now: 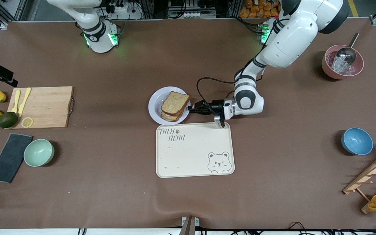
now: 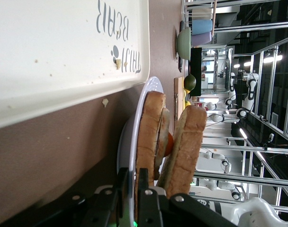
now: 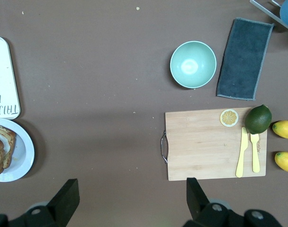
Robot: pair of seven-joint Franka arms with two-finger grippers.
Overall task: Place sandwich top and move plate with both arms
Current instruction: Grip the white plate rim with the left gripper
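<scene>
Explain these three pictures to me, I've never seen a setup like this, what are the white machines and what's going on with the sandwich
The white machines are two robot arms bolted along one edge of a brown table. One picture looks down from a high camera facing them; the other two come from small cameras on each arm's wrist.

The left gripper is down at the table, its fingers closing on the rim of the plate. On that plate sits a sandwich, with the sandwich top already laid on. The left wrist picture shows this from the side, close up.

The right gripper is open, holds nothing, and waits above the table near a cutting board.

The cream tray with the bear drawing lies beside the plate, nearer the front camera.
</scene>
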